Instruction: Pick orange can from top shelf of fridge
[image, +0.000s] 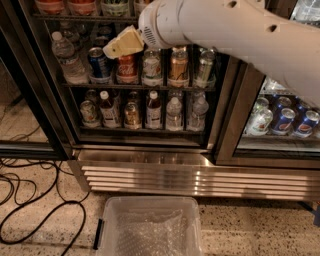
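Note:
The fridge (150, 172) fills the view, with its left glass door open. The top shelf's thin dark rail (85, 18) runs along the upper edge. Only the lower parts of orange-bodied cans (50, 6) (82, 6) show on it, and the rest is cut off. My cream-coloured gripper (122, 44) hangs just below that rail, in front of the second rack. It is over a red cola can (127, 69) and right of a blue can (99, 64). A gold-bronze can (178, 67) stands further right. My white arm (235, 30) crosses the top right.
Lower racks hold water bottles (65, 57) and small bottles (153, 109). A black door frame (232, 115) divides off the right compartment with blue cans (285, 120). A clear plastic bin (150, 227) stands on the floor in front. Black cables (40, 215) lie at the left.

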